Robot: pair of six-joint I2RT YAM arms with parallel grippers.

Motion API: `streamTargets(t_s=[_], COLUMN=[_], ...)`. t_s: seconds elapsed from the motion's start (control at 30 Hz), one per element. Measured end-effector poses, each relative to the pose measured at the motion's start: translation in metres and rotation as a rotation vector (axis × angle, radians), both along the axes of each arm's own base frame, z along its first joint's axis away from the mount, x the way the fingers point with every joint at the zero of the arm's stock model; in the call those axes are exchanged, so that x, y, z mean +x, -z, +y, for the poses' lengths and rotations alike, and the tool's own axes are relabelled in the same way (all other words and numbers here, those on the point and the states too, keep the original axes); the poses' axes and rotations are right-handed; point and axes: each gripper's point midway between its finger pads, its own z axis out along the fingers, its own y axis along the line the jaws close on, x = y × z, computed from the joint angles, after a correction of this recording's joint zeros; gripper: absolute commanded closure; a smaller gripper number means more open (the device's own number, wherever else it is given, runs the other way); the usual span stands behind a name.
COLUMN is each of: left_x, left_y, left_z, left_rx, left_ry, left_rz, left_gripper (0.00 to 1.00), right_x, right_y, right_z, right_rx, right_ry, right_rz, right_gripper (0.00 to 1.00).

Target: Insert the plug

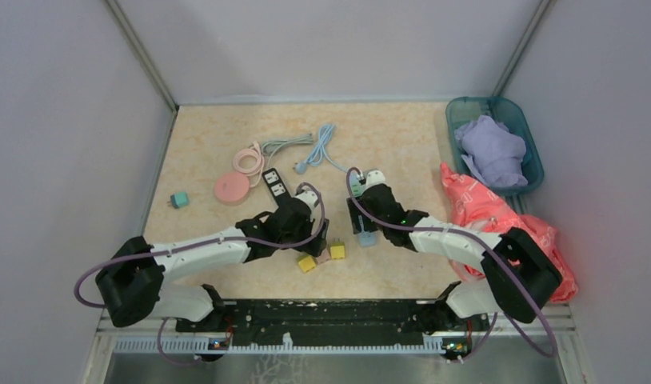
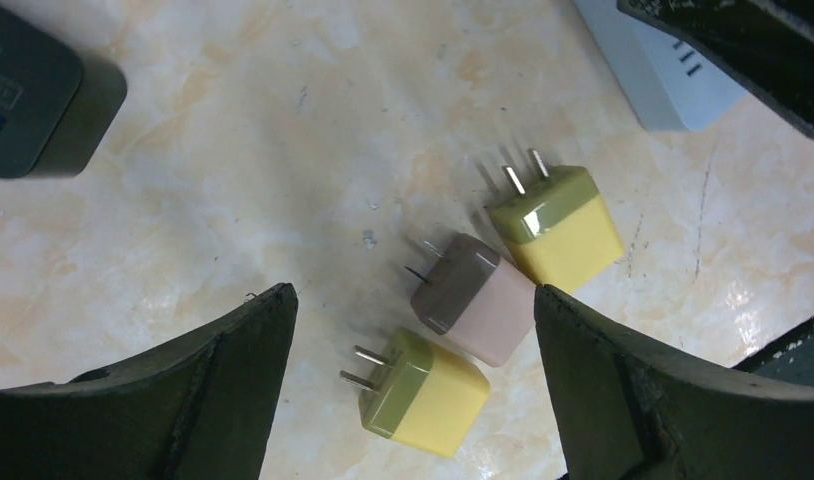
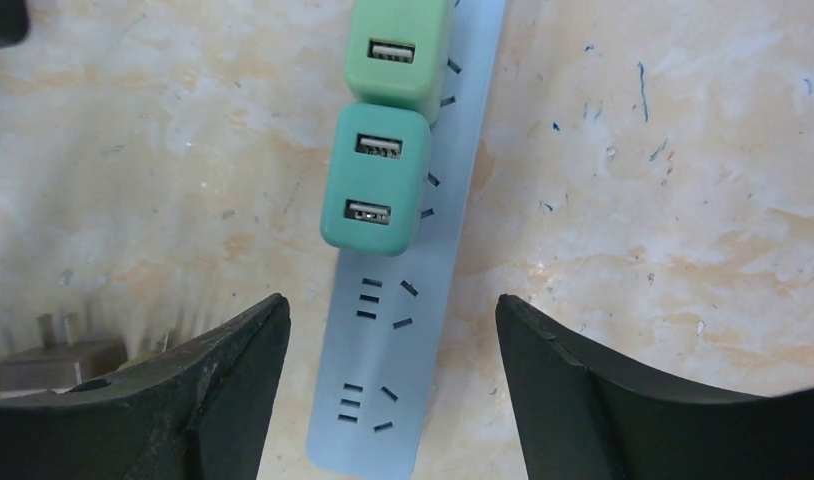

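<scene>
The left gripper (image 2: 413, 296) hangs spread wide and empty over three loose plugs on the table (image 2: 233, 180). A pink plug (image 2: 478, 300) sits directly between its fingers, with two yellow plugs (image 2: 558, 225) touching it at one and seven o'clock. All three lie flat with prongs pointing toward ten or eleven o'clock, so the pink one's long axis runs slantwise across the gap rather than square to the fingers. The power strip (image 3: 383, 340) lies at about one o'clock from the plugs, its length running twelve to six beneath the right gripper (image 3: 391, 300). That gripper straddles it with fingers apart, gripping nothing as far as I can make out. Two green chargers (image 3: 376, 180) fill the far sockets, and the free ones are toward six o'clock. The left arm is plainly nearer the plugs. From above, both arms cover most of this.
</scene>
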Motion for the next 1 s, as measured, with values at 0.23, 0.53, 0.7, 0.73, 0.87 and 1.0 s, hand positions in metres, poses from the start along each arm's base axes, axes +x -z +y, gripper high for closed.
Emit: streamTargets(t_s=[0.23,0.53,0.7,0.73,0.87,1.0], left_x=[-0.009,-0.021,-0.026,-0.026,-0.024,-0.018], left_y=[-0.011,0.002,0.009,0.011,0.019,0.023], left_z=[-0.032,-0.061,-0.07,-0.072,-0.075,-0.079], left_rx=[0.042,0.12,0.154,0.162,0.192,0.212], left_ry=[0.205,0.373,0.438,0.447,0.467,0.468], left_rz=[-0.094,-0.126,-0.132,-0.134,-0.134,-0.145], left_gripper=[0.08,0.09,0.12,0.13,0.16,0.21], right_x=[-0.005,-0.008,-0.008,-0.009,-0.008,-0.007], right_y=[-0.028,-0.029,-0.02,-0.018,-0.016,-0.015], right_z=[-0.007,-0.014,-0.014,-0.014,-0.017,-0.022], right_rx=[0.069,0.071,0.049,0.045,0.032,0.014], right_ry=[0.017,0.029,0.028,0.028,0.037,0.056], right_rz=[-0.085,-0.101,-0.079,-0.075,-0.072,-0.077], right_gripper=[0.24,0.24,0.23,0.23,0.23,0.23])
